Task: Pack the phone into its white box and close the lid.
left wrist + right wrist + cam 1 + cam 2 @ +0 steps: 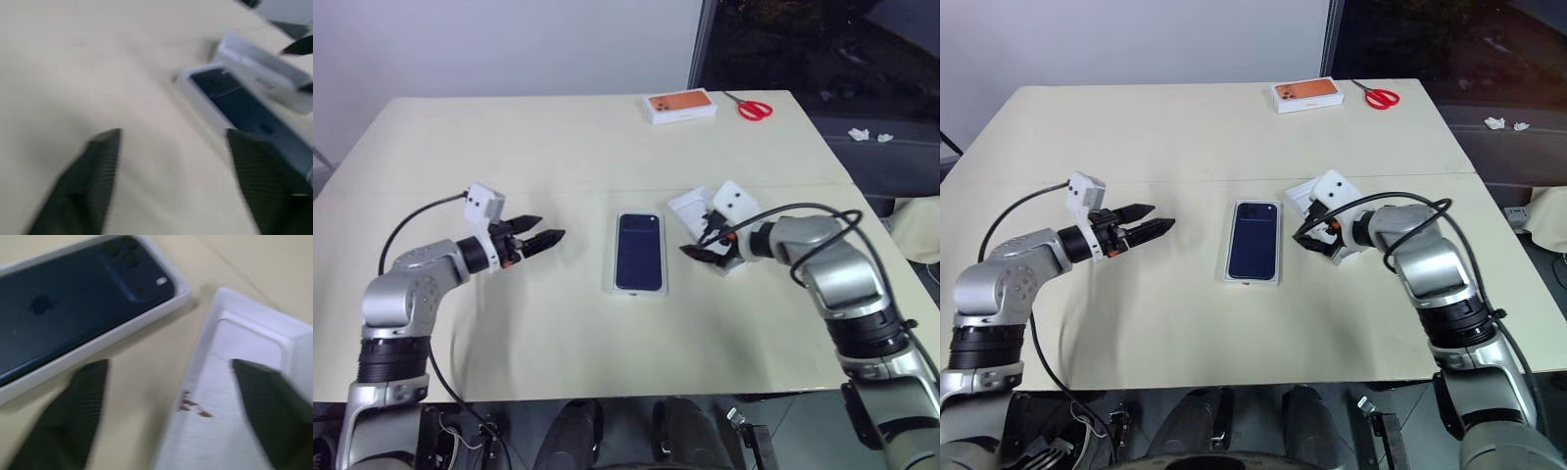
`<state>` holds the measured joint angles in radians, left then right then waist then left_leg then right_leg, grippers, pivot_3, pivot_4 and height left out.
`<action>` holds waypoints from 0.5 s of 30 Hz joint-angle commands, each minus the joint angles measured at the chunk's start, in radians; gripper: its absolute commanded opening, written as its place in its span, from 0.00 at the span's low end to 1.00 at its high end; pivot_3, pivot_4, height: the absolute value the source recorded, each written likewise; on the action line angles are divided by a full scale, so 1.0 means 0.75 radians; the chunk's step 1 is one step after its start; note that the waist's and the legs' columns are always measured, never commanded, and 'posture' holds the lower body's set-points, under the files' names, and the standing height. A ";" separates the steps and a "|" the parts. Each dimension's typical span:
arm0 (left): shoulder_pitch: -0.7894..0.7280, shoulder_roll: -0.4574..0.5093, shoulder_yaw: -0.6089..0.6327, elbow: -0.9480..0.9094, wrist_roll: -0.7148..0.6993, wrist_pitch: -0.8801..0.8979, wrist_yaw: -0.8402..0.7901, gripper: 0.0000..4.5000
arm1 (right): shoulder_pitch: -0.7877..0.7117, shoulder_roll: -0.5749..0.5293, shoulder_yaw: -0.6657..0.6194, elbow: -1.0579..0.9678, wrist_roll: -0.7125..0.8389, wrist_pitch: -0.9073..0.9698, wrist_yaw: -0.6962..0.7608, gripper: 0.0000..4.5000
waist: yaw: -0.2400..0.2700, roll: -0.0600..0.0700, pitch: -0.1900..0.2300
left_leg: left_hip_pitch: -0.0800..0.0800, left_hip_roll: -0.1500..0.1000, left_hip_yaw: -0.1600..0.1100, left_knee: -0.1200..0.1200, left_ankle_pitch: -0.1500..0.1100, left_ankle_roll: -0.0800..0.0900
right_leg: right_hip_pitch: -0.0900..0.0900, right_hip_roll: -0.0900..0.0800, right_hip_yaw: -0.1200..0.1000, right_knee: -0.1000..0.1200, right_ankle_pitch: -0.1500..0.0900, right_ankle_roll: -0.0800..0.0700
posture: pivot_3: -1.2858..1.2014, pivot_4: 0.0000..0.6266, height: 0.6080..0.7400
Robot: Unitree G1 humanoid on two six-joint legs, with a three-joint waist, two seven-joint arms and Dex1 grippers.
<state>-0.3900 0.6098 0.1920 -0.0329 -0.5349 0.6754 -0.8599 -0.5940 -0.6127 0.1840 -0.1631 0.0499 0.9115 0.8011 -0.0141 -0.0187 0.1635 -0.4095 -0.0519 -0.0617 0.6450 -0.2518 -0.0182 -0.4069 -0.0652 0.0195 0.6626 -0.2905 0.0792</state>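
While the left claw (551, 227) and right claw (697, 240) hang spread, withdraw them toward 9 and 3 o'clock — never nudging the white, phone-printed cardboard lid (638, 253).

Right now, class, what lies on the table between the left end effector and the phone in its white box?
Nothing: bare table separates the left end effector from the phone in the white box, as the right eye view shows.

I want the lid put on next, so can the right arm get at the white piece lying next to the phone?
Probably yes. The right end effector is open just above the white piece, with nothing between them; the phone lies apart.
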 commanded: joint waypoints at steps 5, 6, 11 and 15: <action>0.045 0.024 0.039 -0.032 -0.023 -0.108 -0.061 0.83 | -0.149 0.073 -0.059 -0.034 0.103 0.431 -0.094 0.98 | 0.002 0.001 0.001 | 0.000 0.000 0.000 0.000 0.000 0.000 | 0.000 0.000 0.000 0.000 0.000 0.000 | 0.52 0.24 1.00; 0.043 0.013 0.041 -0.029 -0.034 -0.097 -0.055 0.83 | -0.165 0.063 -0.053 -0.033 0.120 0.466 -0.088 0.98 | 0.003 0.001 0.001 | 0.000 0.000 0.000 0.000 0.000 0.000 | 0.000 0.000 0.000 0.000 0.000 0.000 | 0.52 0.24 1.00; 0.042 -0.059 0.015 -0.055 -0.041 -0.105 -0.010 0.83 | -0.192 -0.072 0.049 -0.082 0.201 0.697 -0.067 0.98 | 0.008 0.001 0.001 | -0.001 -0.001 0.000 0.001 -0.002 0.003 | 0.000 -0.002 -0.001 -0.001 0.000 0.000 | 0.52 0.24 1.00; 0.083 -0.103 0.018 -0.092 -0.051 -0.107 0.028 0.83 | -0.210 -0.068 -0.006 -0.050 0.207 0.824 -0.162 0.98 | -0.003 0.001 0.001 | -0.002 -0.001 0.001 0.001 -0.002 0.004 | -0.001 -0.002 0.000 0.000 0.000 0.000 | 0.52 0.24 1.00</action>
<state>-0.3435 0.5356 0.1972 -0.0595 -0.5578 0.6178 -0.8493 -0.7248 -0.6594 0.2175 -0.1838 0.1959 1.5028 0.7040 -0.0162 -0.0179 0.1645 -0.4109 -0.0527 -0.0612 0.6457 -0.2535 -0.0153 -0.4079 -0.0665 0.0196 0.6627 -0.2904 0.0792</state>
